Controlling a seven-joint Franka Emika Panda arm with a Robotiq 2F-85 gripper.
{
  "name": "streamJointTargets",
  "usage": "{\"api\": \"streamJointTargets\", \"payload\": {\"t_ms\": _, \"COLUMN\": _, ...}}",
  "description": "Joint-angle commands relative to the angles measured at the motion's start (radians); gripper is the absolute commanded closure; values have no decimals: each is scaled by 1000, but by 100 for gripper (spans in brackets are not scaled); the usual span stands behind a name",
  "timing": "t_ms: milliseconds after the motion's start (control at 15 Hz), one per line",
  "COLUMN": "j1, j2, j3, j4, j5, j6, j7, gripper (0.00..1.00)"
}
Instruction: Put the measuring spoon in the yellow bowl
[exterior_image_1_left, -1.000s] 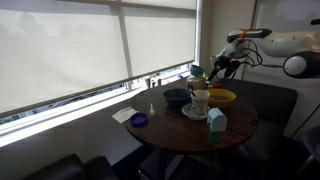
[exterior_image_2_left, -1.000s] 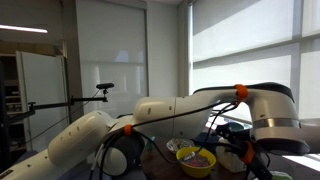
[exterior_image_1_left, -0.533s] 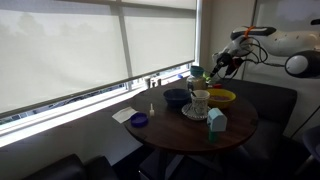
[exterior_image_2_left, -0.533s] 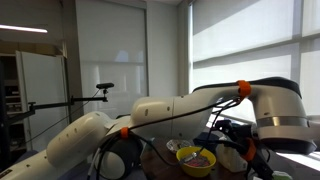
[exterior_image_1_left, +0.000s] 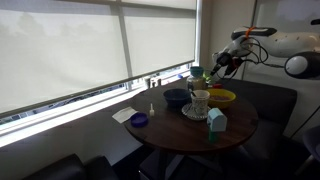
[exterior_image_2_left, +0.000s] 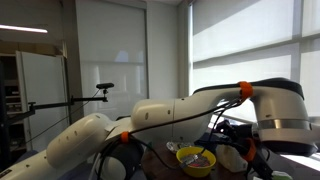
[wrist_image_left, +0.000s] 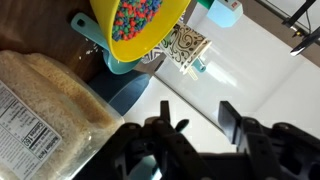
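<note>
The gripper (wrist_image_left: 197, 125) enters from the bottom of the wrist view with its two dark fingers (wrist_image_left: 229, 118) spread apart and nothing between them. At the top of that frame is the yellow bowl (wrist_image_left: 150, 38), holding small coloured pieces. A teal measuring spoon (wrist_image_left: 118, 64) lies outside it at its lower-left rim, partly hidden. In an exterior view, the bowl (exterior_image_1_left: 222, 96) sits at the right of the table (exterior_image_1_left: 235, 128), below the gripper (exterior_image_1_left: 217, 70).
</note>
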Motion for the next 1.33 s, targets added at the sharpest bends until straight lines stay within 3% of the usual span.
{"api": "streamJointTargets", "payload": {"t_ms": 0, "j1": -8, "j2": 36, "j3": 22, "j4": 58, "j5": 23, "j6": -27, "j7": 23, "gripper": 73}}
{"api": "streamJointTargets", "payload": {"t_ms": 67, "j1": -8, "j2": 36, "j3": 23, "j4": 59, "j5": 22, "j6": -27, "j7": 23, "gripper": 82}}
{"api": "streamJointTargets", "payload": {"t_ms": 267, "j1": -8, "j2": 35, "j3": 26, "j4": 65, "j5": 18, "j6": -31, "j7": 22, "gripper": 83}}
{"api": "streamJointTargets", "payload": {"t_ms": 333, "j1": -7, "j2": 36, "j3": 26, "j4": 68, "j5": 16, "j6": -35, "j7": 22, "gripper": 56}}
{"api": "streamJointTargets", "payload": {"t_ms": 467, "j1": -8, "j2": 36, "j3": 29, "j4": 69, "j5": 21, "j6": -30, "j7": 27, "gripper": 56}}
{"api": "streamJointTargets", "payload": {"t_ms": 533, "j1": -8, "j2": 36, "j3": 31, "j4": 68, "j5": 26, "j6": -22, "j7": 34, "gripper": 51}}
{"api": "streamJointTargets", "payload": {"t_ms": 1000, "j1": -10, "j2": 36, "j3": 43, "j4": 67, "j5": 57, "j6": 6, "j7": 57, "gripper": 2}}
{"api": "streamJointTargets", "payload": {"t_ms": 1133, "j1": -13, "j2": 37, "j3": 48, "j4": 67, "j5": 75, "j6": 12, "j7": 63, "gripper": 0}}
{"api": "streamJointTargets", "payload": {"t_ms": 1267, "j1": -12, "j2": 39, "j3": 49, "j4": 67, "j5": 84, "j6": 11, "j7": 73, "gripper": 9}}
